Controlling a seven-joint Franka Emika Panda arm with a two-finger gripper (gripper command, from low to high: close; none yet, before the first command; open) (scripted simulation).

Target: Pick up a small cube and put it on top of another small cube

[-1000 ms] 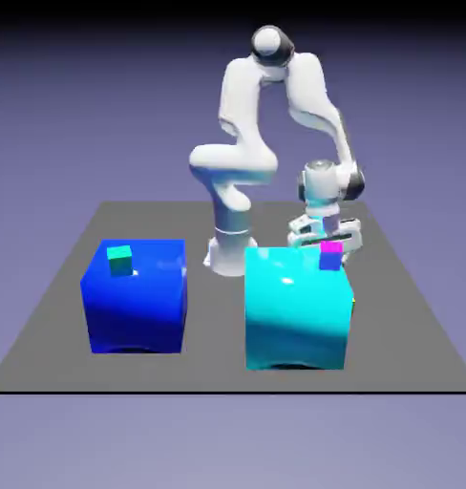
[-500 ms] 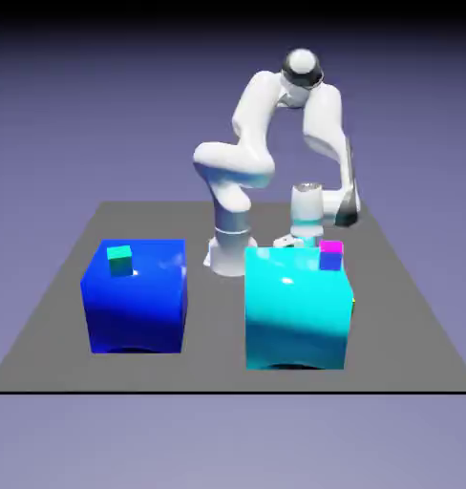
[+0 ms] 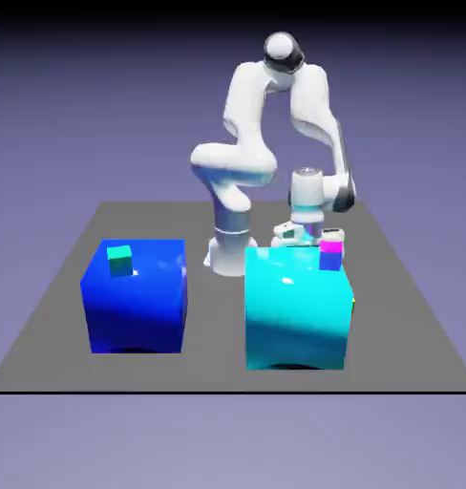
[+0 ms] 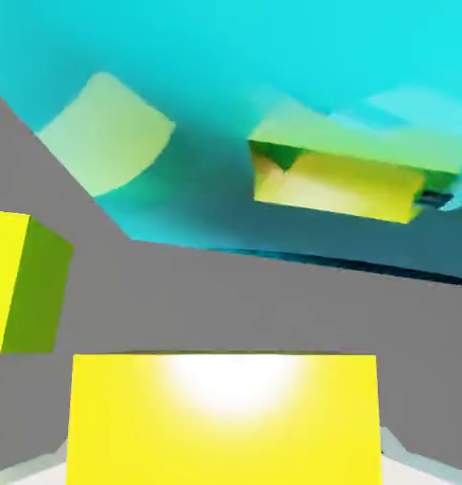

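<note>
- My two-finger gripper (image 3: 307, 235) hangs low behind the big glossy cyan block (image 3: 298, 308), so in the exterior view that block hides my fingertips.
- In the hand view, the tiny yellow cube with a bright glare on its top (image 4: 223, 417) fills the bottom middle of the frame, right where my fingers sit.
- Pale slivers of my finger tips (image 4: 410, 457) peek out at either lower corner of that cube, pressed close against its sides; I appear to be closed on it.
- Whether the cube rests on the dark grey table (image 4: 225, 303) or is lifted off it, I cannot tell.
- Ahead of my gripper rises the shiny wall of the cyan block, which mirrors a yellow-green shape.
- To the hand view's left of my gripper, a second yellow cube with a greenish side face (image 4: 22, 282) sits on the table, apart from the one between my fingers.
- A small blue cube with a magenta top (image 3: 330, 255) rests on the cyan block's top, near its back corner, just in front of my gripper in the exterior view.
- Well away, toward the exterior view's left, a small green-teal cube (image 3: 119, 260) sits on top of a big deep-blue block (image 3: 137, 298).
</note>
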